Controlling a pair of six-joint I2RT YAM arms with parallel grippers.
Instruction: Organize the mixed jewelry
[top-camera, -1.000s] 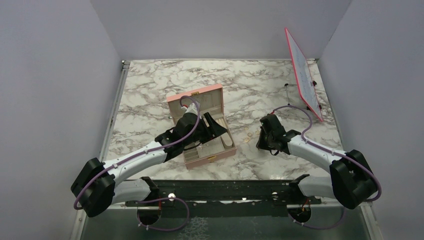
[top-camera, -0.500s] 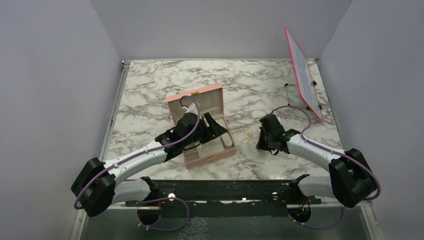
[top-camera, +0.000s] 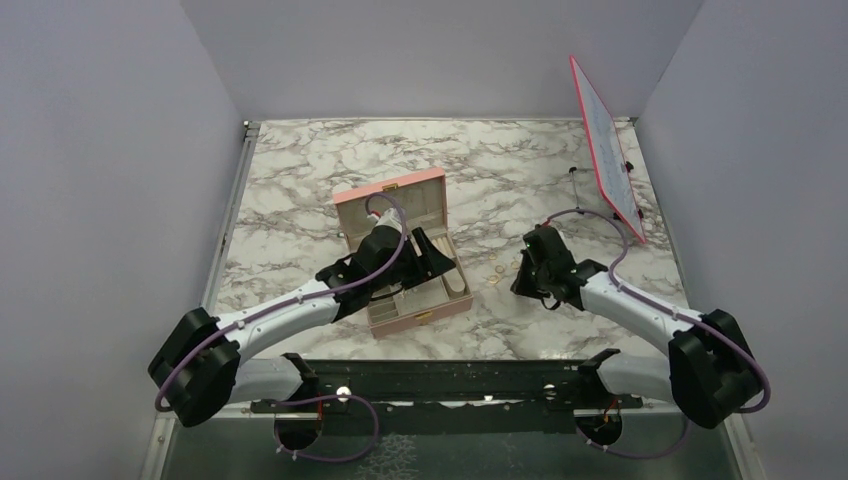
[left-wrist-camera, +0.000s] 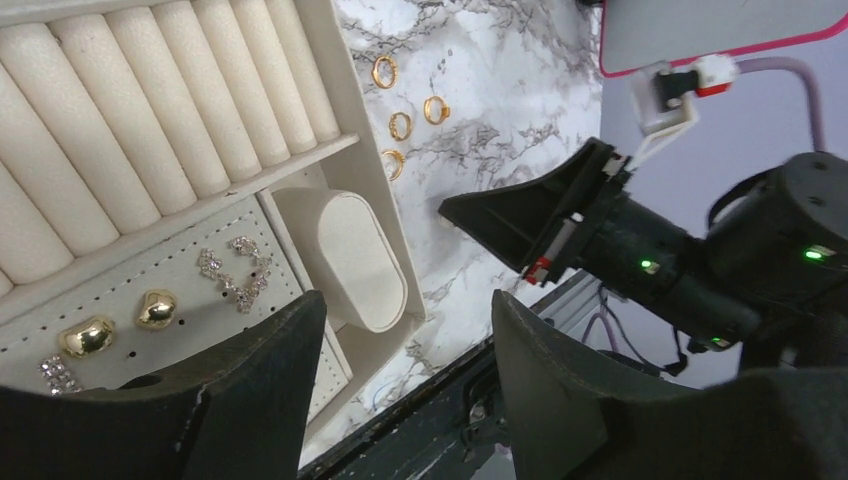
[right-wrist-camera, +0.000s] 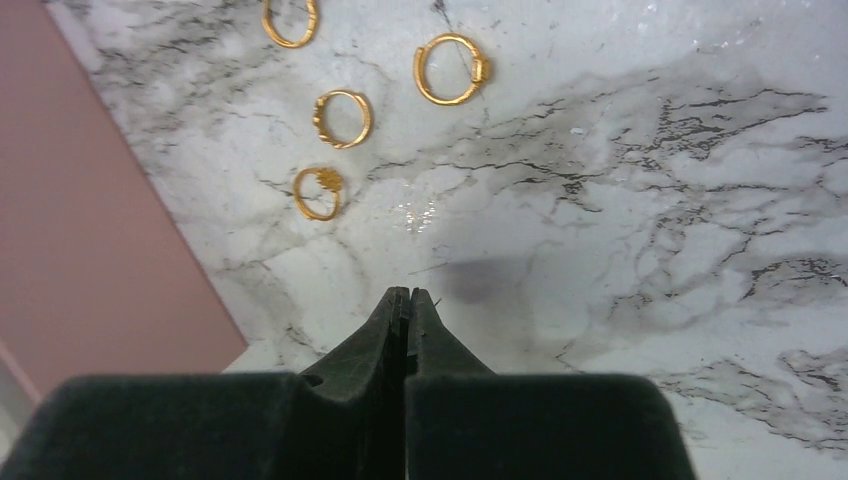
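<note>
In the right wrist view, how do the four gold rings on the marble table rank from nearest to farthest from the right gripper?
From the right gripper:
1. Small gold ring with ornament, lower left.
2. Gold ring with textured side, just above it.
3. Larger gold hoop with bead, upper right.
4. Gold ring cut by the top edge, upper left.

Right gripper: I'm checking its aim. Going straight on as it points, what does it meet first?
Probably bare marble table; right gripper is shut, nearest gold ring lies left of its line.
</note>
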